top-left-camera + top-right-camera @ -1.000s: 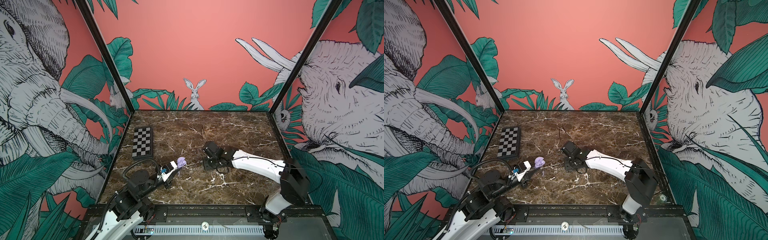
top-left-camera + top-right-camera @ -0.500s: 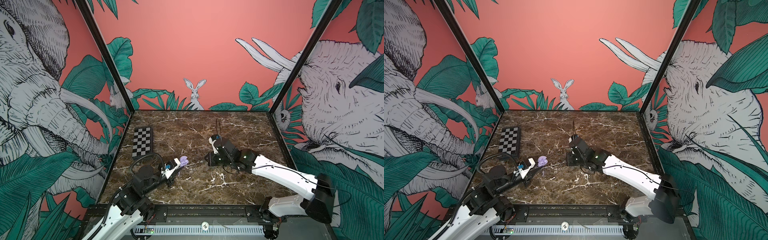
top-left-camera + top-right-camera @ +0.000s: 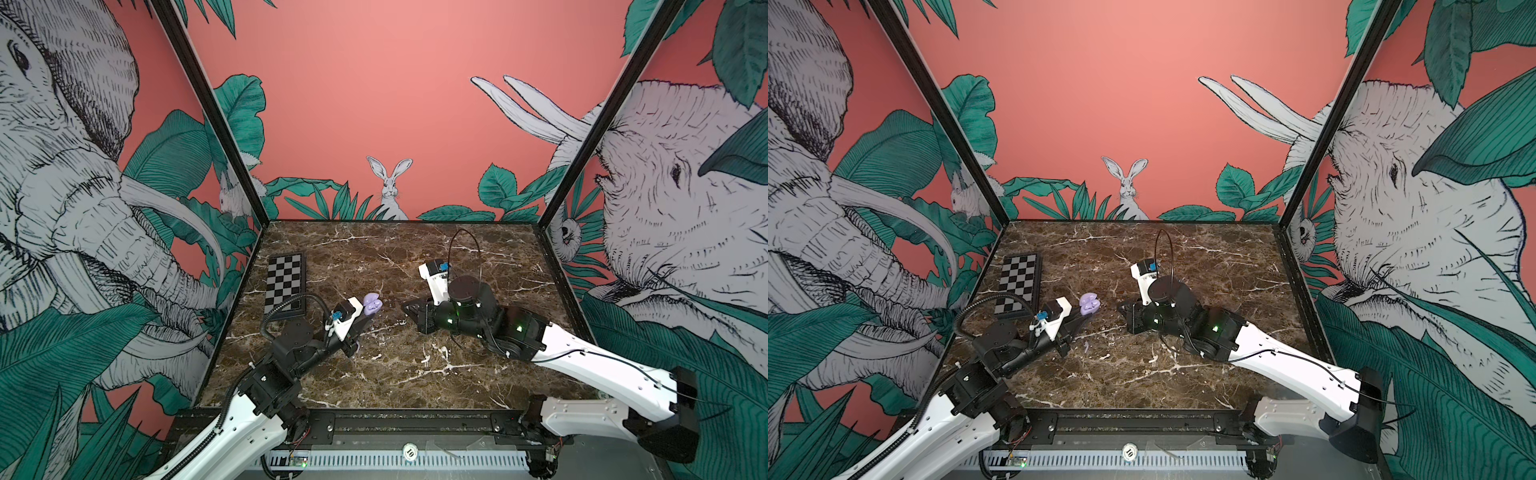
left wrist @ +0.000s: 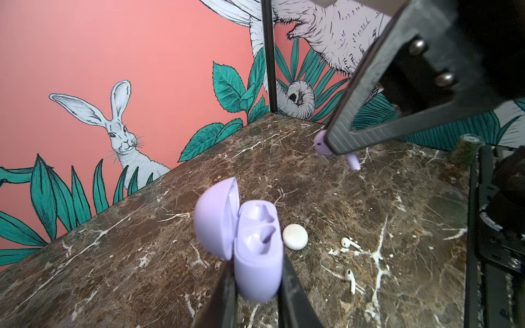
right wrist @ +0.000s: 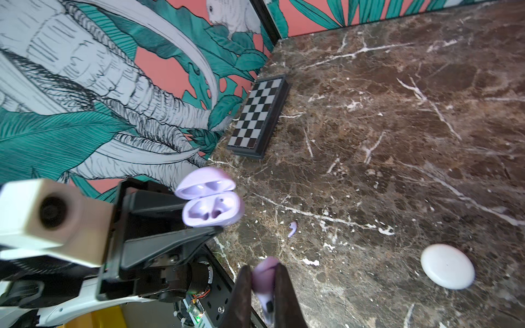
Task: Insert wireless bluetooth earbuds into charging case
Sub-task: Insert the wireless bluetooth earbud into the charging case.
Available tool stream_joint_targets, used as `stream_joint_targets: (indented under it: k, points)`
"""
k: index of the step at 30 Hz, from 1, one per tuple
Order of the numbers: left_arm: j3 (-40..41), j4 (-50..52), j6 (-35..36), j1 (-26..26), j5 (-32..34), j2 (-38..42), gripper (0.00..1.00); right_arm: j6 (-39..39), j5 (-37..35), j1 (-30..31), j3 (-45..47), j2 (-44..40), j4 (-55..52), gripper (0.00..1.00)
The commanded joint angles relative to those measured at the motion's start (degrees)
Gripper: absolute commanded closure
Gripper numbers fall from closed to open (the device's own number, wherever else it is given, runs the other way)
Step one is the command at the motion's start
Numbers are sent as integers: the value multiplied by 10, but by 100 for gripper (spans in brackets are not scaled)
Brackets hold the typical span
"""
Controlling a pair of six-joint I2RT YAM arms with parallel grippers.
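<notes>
- Grips logged first: left gripper [image 4: 257, 281] clamped on the body of the lilac case [image 4: 257, 255], carried above the marble table [image 4: 127, 255], lid [image 4: 213, 218] swung open, both wells [image 4: 252, 241] empty.
- Right gripper [image 5: 262, 281] pinched tight on one lilac earbud [image 4: 322, 144], with head and stem poking out past the fingertips.
- Located elsewhere: second lilac earbud [image 5: 292, 228] loose on the table near the left gripper; white case [image 4: 295, 237] closed on the table, one white earbud [image 4: 348, 243] near it and another white earbud [image 4: 350, 279] a little apart.
- Judged as approach for the first insertion; held earbud well apart from the case, nothing seated yet.
- Misalignment risk: stem angled across the tips rather than along a well; likely to catch on the rim or sit proud if pushed in so.
- Slip risk: tiny, smooth, rounded piece in a narrow pinch; could twist or pop free on contact and drop to the marble.
- Case-shift risk: glossy shell gripped only by its sides; could rotate or squeeze out under a push into the well.
- Lid risk: standing close over the wells; easily knocked shut by incoming fingertips.
- Wrong-well risk: cannot tell from these views which well suits this bud.
- Crowding risk: both wrists close together in both top views; watch for contact between them.
</notes>
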State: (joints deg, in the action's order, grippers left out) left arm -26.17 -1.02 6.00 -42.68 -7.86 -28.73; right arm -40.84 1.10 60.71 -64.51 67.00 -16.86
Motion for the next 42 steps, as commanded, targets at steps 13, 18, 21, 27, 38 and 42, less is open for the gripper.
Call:
stream_joint_targets:
  k: [13,18,21,27,38,42]
  points:
    - [82,-253,-9,-92,129,-32,100,28,-94,37,-32,16,115,100]
    - [92,-282,4,-114,145,-32,100,43,-110,50,-26,19,136,100]
    - [100,-300,3,-116,140,-34,100,46,-112,54,-17,19,152,100]
    - [112,-325,1,-120,133,-33,100,54,-123,62,-4,24,165,100]
    - [113,-322,-3,-122,121,-26,100,60,-127,72,-2,47,176,100]
    - [116,-319,-3,-122,123,-24,100,64,-129,77,-3,50,177,100]
